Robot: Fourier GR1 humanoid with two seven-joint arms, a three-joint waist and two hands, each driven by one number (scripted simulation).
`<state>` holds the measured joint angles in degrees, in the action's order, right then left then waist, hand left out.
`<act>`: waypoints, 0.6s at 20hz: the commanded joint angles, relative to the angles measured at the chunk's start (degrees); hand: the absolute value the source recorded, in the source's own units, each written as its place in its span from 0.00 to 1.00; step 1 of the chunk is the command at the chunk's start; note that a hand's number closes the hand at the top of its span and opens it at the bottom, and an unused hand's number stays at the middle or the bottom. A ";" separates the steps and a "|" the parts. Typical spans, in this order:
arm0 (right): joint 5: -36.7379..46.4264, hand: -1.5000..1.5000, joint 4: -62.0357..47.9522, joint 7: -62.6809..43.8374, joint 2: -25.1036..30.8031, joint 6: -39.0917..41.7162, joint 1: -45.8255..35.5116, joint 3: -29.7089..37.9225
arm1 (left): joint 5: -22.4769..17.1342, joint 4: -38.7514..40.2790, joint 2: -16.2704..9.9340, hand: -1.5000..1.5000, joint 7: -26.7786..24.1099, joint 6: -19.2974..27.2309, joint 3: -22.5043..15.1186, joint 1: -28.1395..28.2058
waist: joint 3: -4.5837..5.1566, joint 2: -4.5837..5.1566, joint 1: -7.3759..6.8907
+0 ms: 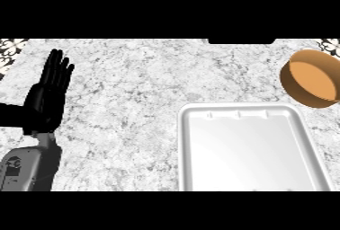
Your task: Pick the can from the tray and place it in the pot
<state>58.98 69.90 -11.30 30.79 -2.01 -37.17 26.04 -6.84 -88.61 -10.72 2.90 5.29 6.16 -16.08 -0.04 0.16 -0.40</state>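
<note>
Robot hand [46, 96], the left one, at nine o'clock near the view's edge, fingers straight and upright, holding nothing, resting. Grey forearm [26, 168] below it at seven o'clock. Marbled worktop [126, 112] all around. White tray [249, 148] at five o'clock. Brown pot [310, 78] at two o'clock, just beyond the tray. Can's place: cannot tell.

A white tray [249, 148] lies on the speckled grey desk [133, 99] at the near right. A copper-coloured pot [310, 78] sits just beyond the tray's far right corner. At the left edge, the left robot hand [48, 96] rests open, fingers up.
</note>
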 commanded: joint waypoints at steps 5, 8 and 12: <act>-0.25 1.00 -22.52 10.10 3.22 -13.00 -3.48 1.33 | -0.56 1.16 0.20 0.50 -0.05 -1.08 0.38 -0.89 | 0.00 0.19 -0.48; 0.04 1.00 -30.92 11.61 7.29 -8.69 -6.04 1.44 | -0.34 -0.36 0.03 0.50 -0.18 -1.19 0.29 0.63 | -0.03 0.39 -1.12; -7.39 0.00 -34.20 9.98 4.14 -1.95 -7.72 5.77 | 0.31 -1.25 0.37 0.50 0.72 -0.07 0.07 0.70 | -0.04 0.16 -0.99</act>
<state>55.45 40.83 -1.46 35.94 -7.34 -43.23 29.51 -6.66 -88.84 -10.34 3.52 4.99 6.09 -16.40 -0.08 0.42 -1.19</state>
